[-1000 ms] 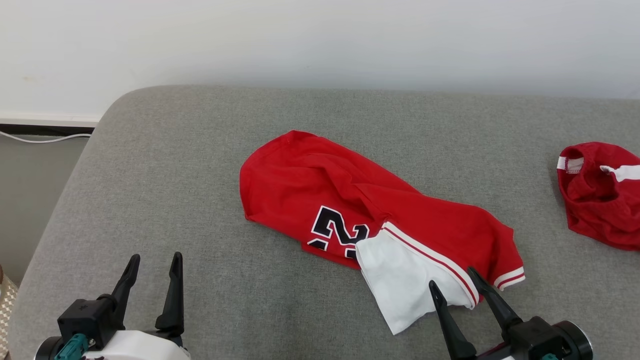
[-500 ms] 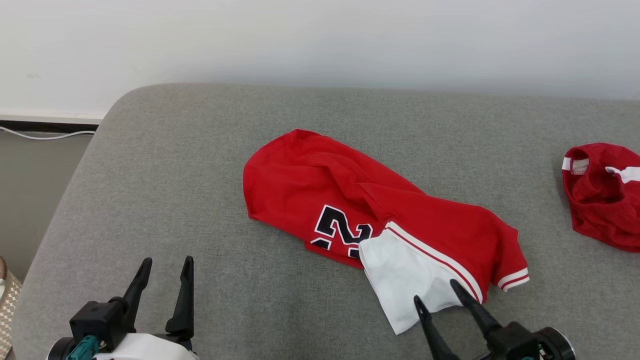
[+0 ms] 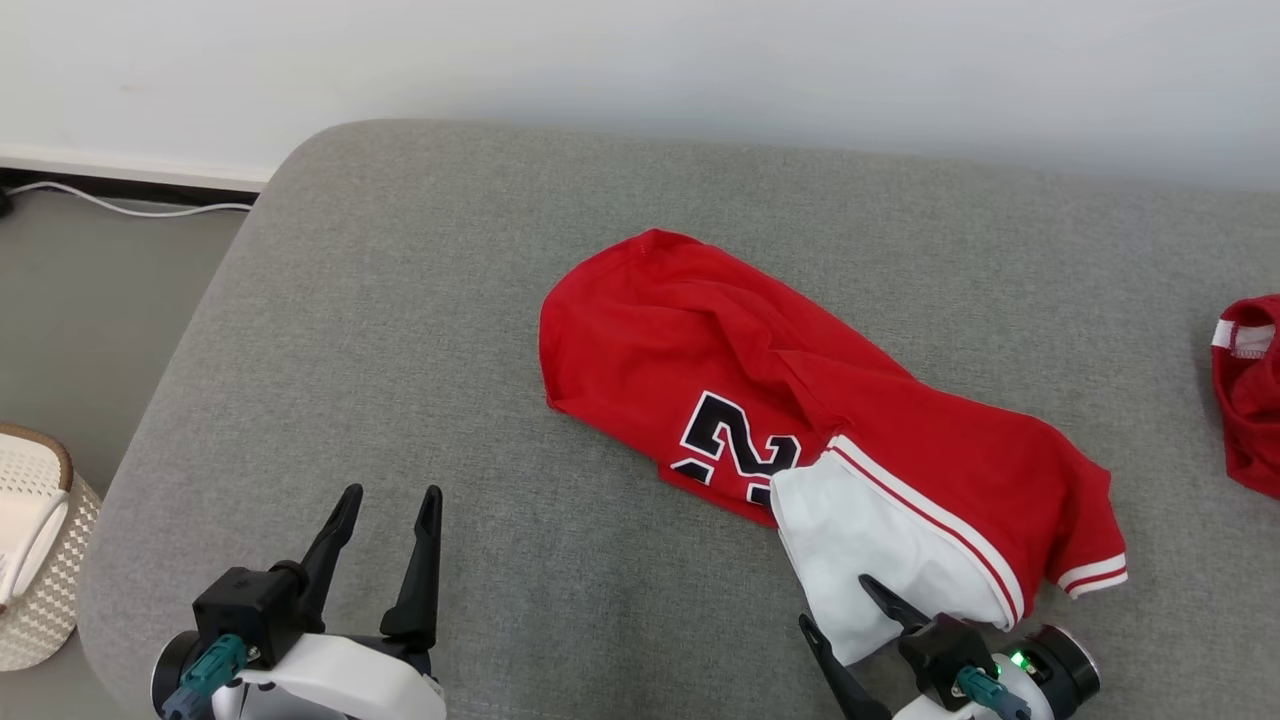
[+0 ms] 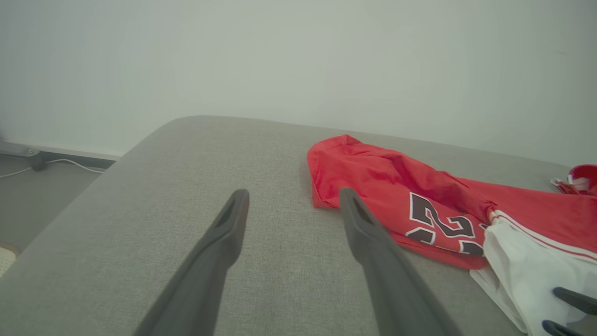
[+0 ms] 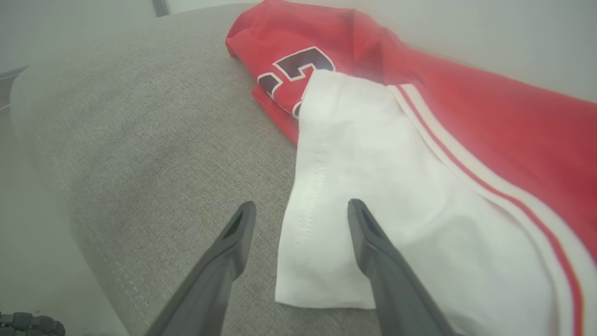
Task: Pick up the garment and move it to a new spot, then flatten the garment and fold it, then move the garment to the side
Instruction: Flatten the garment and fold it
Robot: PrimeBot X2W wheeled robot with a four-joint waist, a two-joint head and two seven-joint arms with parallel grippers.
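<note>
Your red jersey [image 3: 800, 400] lies crumpled in the middle of the grey couch [image 3: 400, 300], and both hands are wide open and hold nothing: the right hand [image 3: 834, 601] at 5 o'clock sits over the edge of the white sleeve [image 3: 860, 530], and the left hand [image 3: 392, 492] at 7 o'clock is well apart. If you pinch here, you may catch only the thin sleeve, so the rest drags and bunches up, or a finger may dig into the couch.

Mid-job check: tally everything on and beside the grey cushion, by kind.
Garments: 2, a red numbered jersey with a white sleeve and a crumpled red garment with white trim
Baskets: 1, a white woven basket
Cables: 1, a thin white cable
Total: 4
</note>
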